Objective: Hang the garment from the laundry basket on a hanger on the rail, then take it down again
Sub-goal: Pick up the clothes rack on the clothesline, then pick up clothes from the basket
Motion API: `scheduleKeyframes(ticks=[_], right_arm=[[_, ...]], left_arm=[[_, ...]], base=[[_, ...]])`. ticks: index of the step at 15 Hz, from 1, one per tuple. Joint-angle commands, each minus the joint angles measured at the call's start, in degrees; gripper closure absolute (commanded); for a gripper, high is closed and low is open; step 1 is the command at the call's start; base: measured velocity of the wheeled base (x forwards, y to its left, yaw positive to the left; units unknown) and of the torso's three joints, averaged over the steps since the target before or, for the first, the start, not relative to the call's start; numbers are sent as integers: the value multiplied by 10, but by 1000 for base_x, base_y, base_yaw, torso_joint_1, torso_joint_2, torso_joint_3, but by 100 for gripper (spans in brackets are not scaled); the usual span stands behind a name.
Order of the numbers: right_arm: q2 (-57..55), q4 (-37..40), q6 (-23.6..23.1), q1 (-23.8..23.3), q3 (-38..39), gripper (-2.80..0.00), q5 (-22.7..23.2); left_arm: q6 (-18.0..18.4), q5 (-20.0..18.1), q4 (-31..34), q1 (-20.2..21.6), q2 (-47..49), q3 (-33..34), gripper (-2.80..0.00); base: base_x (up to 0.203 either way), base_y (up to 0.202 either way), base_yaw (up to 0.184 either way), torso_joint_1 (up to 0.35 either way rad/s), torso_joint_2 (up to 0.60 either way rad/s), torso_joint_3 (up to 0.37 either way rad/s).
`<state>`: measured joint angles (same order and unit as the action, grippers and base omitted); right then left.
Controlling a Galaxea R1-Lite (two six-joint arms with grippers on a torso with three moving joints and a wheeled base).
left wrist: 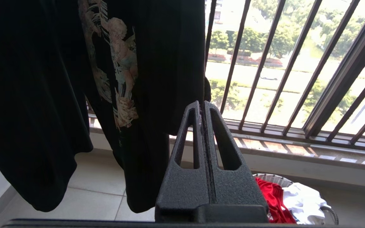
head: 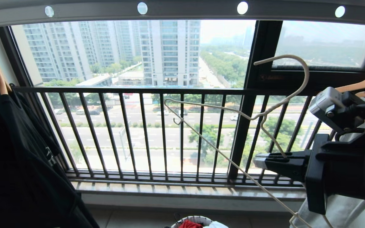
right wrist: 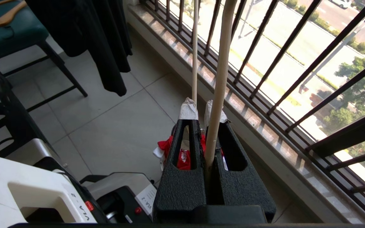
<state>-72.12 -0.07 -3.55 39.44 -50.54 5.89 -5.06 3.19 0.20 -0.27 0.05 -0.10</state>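
The cream wire hanger (head: 208,109) is held tilted in the air, well below the grey rail (head: 182,12), its hook pointing up toward it. My right gripper (head: 260,162) is shut on one of its wire arms, low at the right. In the right wrist view the hanger (right wrist: 222,63) runs out between the taped fingertips of the right gripper (right wrist: 203,110). The red garment (head: 188,224) lies in the laundry basket (head: 195,219) on the floor below, beside a white T-shirt (left wrist: 303,196). My left gripper (left wrist: 202,106) is shut and empty, well above the basket (left wrist: 274,179), by the black garment.
A black garment (head: 17,152) hangs on a wooden hanger at the left. A wooden hanger (head: 363,84) carrying a white garment (head: 337,209) is at the right. The dark barred window railing (head: 138,133) stands ahead. A teal chair (right wrist: 8,34) is behind.
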Motion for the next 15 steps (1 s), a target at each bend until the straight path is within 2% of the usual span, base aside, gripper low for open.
scheduleKeyframes(ticks=[1,15], right_arm=[[4,0,-1,0,1,0,0],[22,-1,-2,-1,0,0,-1]], left_arm=[[0,1,0,0,0,0,0],[0,1,0,0,0,0,0]], base=[[0,0,0,-152,315,168],[0,0,0,-149,333,179]])
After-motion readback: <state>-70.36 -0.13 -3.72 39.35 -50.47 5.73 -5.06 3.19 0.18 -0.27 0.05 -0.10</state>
